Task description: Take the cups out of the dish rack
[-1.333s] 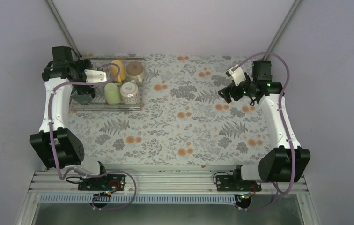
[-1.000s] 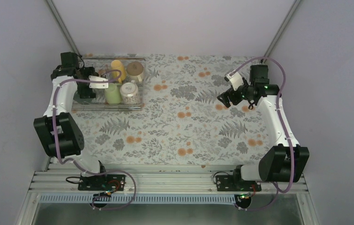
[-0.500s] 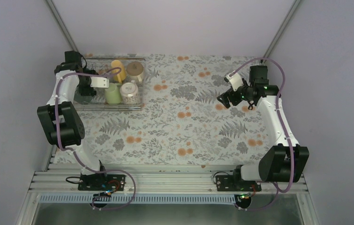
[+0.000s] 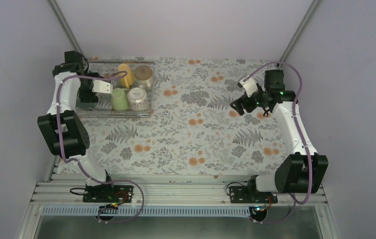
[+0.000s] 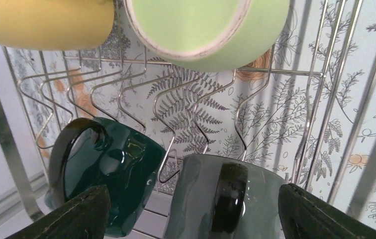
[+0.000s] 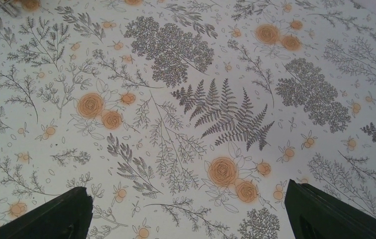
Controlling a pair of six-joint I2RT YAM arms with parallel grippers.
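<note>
the dish rack (image 4: 114,115) is seen at the far left corner of the tabletop (image 4: 191,144), which is covered by a floral cloth. all the mugs are found inside the rack. along its far edge the yellow mug (image 4: 125,74) is set, with the cream mug (image 4: 143,75) just beside it toward the rack's right end. nearer the rack's front edge the pale green mug (image 4: 120,99) is placed, with the patterned mug (image 4: 138,99) just beside it on the right. the left end of the rack is largely hidden from above by the left arm (image 4: 59,99).

in the left wrist view the left gripper (image 5: 193,191) is shown lowered over that left end of the rack, its jaws held wide apart. a dark green mug (image 5: 116,169) is partly covered by one finger (image 5: 76,214). a grey-green mug (image 5: 260,199) with a dark handle is seen between the two fingers, close to the other one. nothing is seen to be clamped, and whether either finger touches a mug cannot be told. the rack's thin wire bars are seen behind both mugs.

the right gripper (image 6: 187,189) is held above the tabletop near its right edge, toward the far side and well apart from the rack. its jaws are spread wide and nothing is held. only patterned cloth is seen between them.
</note>
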